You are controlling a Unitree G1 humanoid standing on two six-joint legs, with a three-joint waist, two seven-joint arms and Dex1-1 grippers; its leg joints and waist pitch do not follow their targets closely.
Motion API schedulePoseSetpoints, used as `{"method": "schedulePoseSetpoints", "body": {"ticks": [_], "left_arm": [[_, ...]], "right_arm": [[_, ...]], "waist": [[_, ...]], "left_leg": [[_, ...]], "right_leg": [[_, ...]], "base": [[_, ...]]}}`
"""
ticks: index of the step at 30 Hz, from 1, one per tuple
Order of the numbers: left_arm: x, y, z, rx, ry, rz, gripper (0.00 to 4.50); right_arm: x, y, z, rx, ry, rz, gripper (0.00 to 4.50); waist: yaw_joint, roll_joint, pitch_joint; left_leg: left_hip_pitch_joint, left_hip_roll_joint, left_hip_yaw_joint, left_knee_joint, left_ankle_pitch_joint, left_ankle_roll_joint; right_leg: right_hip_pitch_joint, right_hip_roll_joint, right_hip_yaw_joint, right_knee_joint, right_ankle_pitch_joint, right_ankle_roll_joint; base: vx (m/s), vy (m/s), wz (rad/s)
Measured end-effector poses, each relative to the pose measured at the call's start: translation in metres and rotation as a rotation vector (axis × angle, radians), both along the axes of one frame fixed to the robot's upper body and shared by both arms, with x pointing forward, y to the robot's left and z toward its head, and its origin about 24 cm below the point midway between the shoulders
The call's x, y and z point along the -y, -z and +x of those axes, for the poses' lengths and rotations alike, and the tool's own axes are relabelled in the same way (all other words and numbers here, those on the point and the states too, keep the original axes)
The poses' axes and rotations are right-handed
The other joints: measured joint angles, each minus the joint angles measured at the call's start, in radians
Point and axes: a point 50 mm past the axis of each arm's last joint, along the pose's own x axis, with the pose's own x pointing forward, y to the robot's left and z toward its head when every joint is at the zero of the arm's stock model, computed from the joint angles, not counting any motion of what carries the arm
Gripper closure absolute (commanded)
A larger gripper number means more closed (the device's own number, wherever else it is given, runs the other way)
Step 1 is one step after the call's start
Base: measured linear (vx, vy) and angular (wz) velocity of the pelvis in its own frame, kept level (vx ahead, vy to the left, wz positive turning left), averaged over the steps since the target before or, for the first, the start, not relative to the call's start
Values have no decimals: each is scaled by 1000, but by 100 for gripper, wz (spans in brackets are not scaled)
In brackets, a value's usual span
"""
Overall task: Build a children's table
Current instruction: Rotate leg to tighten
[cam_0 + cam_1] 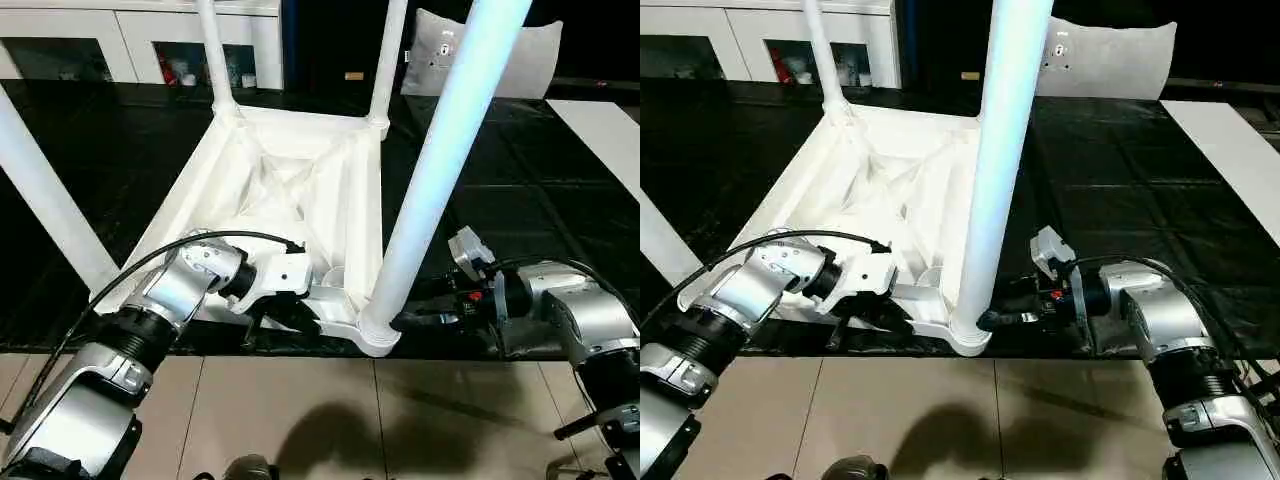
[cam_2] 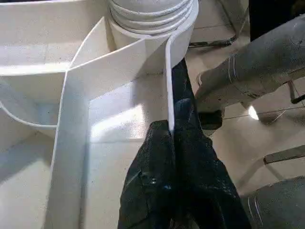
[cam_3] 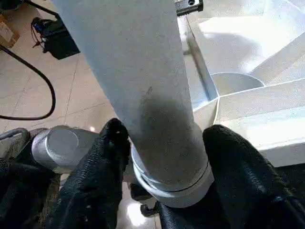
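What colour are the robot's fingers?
Black, clearest in the right wrist view, where the fingers straddle the white leg.

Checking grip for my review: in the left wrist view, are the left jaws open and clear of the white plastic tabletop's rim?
No: the left gripper pinches the thin rim wall of the white plastic tabletop.

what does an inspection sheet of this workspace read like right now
surface: black mat, tiled floor at the near edge
job's things: table top upside down, ribs up; four legs upright in its corners, near right leg seated in its socket
clutter: nothing seen
grippers: left gripper jaws pinched on the top's rim; right gripper jaws either side of the near right leg's base
cables: black cable over left forearm
surroundings: white cabinets, white pillow
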Motion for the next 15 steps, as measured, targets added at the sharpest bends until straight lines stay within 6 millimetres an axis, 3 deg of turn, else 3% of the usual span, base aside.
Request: {"method": "schedulePoseSetpoints", "body": {"ticks": [14, 15], "left_arm": [[0, 0, 0, 2, 2, -2, 450], [0, 0, 0, 2, 2, -2, 450]], "right_arm": [[-5, -2, 2, 60, -7, 13, 145], [-5, -2, 2, 59, -8, 14, 161]], "waist": [[0, 0, 0], [0, 0, 0]], "left_leg": [[0, 0, 0, 0, 0, 0], [0, 0, 0, 0, 0, 0]], "right_leg": [[0, 0, 0, 0, 0, 0], [0, 0, 0, 0, 0, 0]], "base": [[0, 0, 0], [0, 0, 0]]}}
